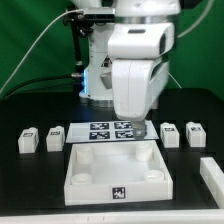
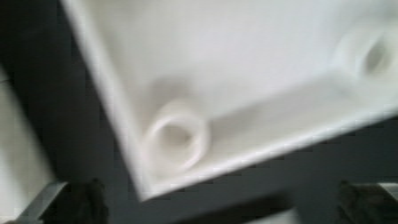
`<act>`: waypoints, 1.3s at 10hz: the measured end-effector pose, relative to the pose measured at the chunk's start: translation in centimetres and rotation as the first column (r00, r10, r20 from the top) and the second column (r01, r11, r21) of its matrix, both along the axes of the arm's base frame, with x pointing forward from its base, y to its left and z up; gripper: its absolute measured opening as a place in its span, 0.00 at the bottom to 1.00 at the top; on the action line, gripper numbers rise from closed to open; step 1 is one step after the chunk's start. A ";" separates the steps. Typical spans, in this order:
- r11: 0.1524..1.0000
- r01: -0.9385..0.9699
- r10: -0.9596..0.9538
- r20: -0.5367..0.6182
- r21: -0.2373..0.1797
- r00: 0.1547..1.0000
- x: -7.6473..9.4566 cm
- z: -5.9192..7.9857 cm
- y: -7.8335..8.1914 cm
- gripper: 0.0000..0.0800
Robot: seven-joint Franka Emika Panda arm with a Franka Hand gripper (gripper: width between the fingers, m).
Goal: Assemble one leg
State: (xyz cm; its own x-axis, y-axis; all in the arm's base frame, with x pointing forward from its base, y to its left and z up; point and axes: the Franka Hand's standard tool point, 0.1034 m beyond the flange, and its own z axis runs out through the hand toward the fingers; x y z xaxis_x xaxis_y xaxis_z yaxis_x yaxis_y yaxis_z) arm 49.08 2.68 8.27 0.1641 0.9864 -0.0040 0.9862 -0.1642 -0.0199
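Four small white legs with marker tags stand in a row: two at the exterior view's left (image 1: pixel 29 141) (image 1: pixel 55 137) and two at its right (image 1: pixel 170 134) (image 1: pixel 195 131). The large white square tabletop (image 1: pixel 115 172) lies in front, sockets up. My gripper (image 1: pixel 134 122) hangs over the tabletop's near right corner, touching none of the legs. In the wrist view the gripper (image 2: pixel 228 205) is open and empty, its dark fingers (image 2: pixel 80 200) wide apart. Below it is a tabletop corner (image 2: pixel 231 60) with a round socket (image 2: pixel 178 135). No leg shows in that view.
The marker board (image 1: pixel 108 130) lies flat just behind the tabletop, partly hidden behind the gripper. Another white part (image 1: pixel 212 175) sits at the exterior view's right edge. Cables and the arm's base stand at the back on the dark table.
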 end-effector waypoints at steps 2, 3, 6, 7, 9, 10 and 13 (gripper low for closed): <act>0.974 -0.227 0.226 0.007 0.014 0.974 -4.0 -2.8 -1.9 0.81; 0.970 -0.244 0.244 -0.003 0.023 0.970 -5.4 -4.2 -2.5 0.81; 0.975 -0.220 0.221 -0.021 0.042 0.975 -6.7 -7.2 -3.0 0.81; 0.977 -0.209 0.210 -0.019 0.043 0.978 -6.9 -7.5 -3.0 0.81; 0.979 -0.197 0.198 -0.014 0.042 0.980 -7.0 -7.6 -3.0 0.81; 0.980 -0.197 0.198 -0.015 0.042 0.980 -7.1 -7.7 -3.0 0.65; 0.980 -0.195 0.196 -0.015 0.042 0.980 -7.1 -7.7 -3.0 0.30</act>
